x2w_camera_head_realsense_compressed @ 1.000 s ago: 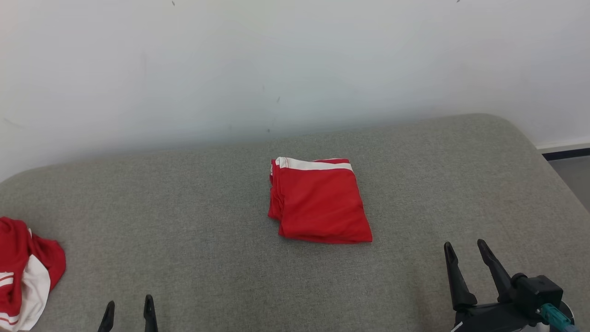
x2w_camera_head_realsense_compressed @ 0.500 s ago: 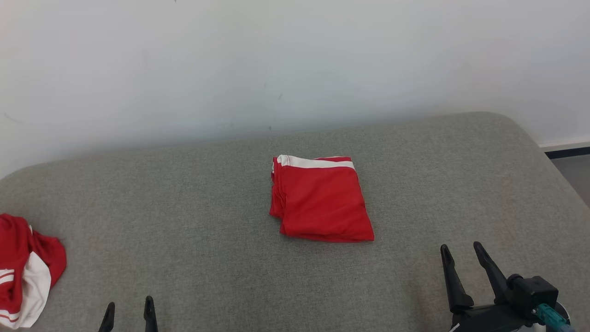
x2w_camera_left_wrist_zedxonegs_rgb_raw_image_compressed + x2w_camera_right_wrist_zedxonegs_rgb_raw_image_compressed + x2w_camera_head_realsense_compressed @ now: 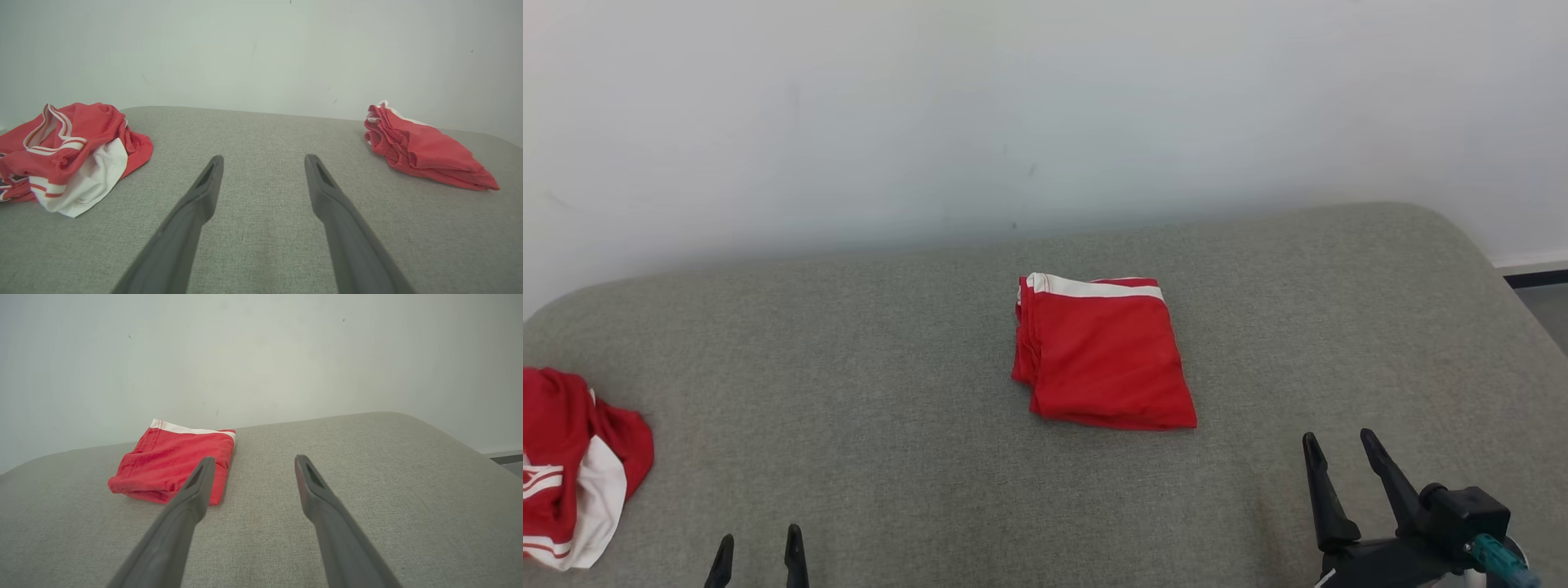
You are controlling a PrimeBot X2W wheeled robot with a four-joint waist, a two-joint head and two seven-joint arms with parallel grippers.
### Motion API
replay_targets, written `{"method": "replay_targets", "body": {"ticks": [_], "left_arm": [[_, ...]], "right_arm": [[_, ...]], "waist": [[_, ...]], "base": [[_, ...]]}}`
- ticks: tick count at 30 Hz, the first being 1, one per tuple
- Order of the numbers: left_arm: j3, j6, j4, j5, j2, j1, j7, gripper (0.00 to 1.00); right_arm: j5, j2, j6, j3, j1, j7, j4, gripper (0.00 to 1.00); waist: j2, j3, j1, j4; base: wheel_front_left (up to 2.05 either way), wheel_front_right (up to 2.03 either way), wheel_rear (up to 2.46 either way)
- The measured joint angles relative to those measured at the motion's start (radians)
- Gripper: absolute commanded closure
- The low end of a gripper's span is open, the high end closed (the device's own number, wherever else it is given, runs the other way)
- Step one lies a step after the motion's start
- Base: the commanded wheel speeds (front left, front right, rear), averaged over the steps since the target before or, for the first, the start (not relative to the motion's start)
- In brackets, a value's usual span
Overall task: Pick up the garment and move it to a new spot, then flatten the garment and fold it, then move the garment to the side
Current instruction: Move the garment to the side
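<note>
Step in hand: we are judging that the folded garment is waiting to be moved to the side, with neither gripper touching it.
Right gripper: its fingers are standing apart and holding nothing, hovering low over the grey cushion.
Left gripper: its fingers are also standing apart and empty.
Where the garment is: it is lying ahead and to the left of the right fingers, and ahead and well to the right of the left fingers, on the cushion's middle.
How to do it well: we are advising a low approach with the nearer right fingers, pinching through every layer at the near edge, or one gripper at each side, so the stack is travelling together and not fanning open.
How it looks: a red, neat, roughly square packet with a white band along its far edge; layered folds are showing on its left side.
Other cloth: a crumpled red-and-white heap is lying left of the left fingers, well apart from the packet.
</note>
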Motion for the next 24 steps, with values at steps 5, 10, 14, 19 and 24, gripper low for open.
{"method": "replay_targets", "body": {"ticks": [5,10,14,19,24], "left_arm": [[-0.009,-0.001,0.0,0.0,0.0,-0.001,0.0,0.0],[-0.024,0.0,0.0,-0.002,0.0,-0.002,0.0,0.0],[-0.048,0.0,-0.003,-0.003,0.0,-0.008,0.0,0.0],[-0.082,-0.002,-0.024,-0.002,0.0,-0.035,0.0,0.0],[-0.11,-0.002,-0.044,-0.002,0.0,-0.066,0.0,0.0]], "right_arm": [[0.04,-0.002,0.0,0.012,-0.034,0.063,0.024,0.0],[0.087,-0.017,0.0,0.012,-0.134,0.271,0.05,0.0],[0.152,-0.032,0.0,0.018,-0.231,0.49,0.068,0.0],[0.182,-0.062,0.0,-0.031,-0.337,0.689,0.1,0.0],[0.17,-0.062,0.0,-0.123,-0.428,0.816,0.163,0.0]], "waist": [[0.0,0.002,0.0,0.013],[0.0,0.009,0.0,0.03],[0.0,0.024,0.0,0.055],[0.0,0.054,0.0,0.101],[0.0,0.095,0.0,0.161]], "base": [[0.0,0.0,0.0],[0.0,0.0,0.0],[0.0,0.0,0.0],[0.0,0.0,0.0],[0.0,0.0,0.0]]}}
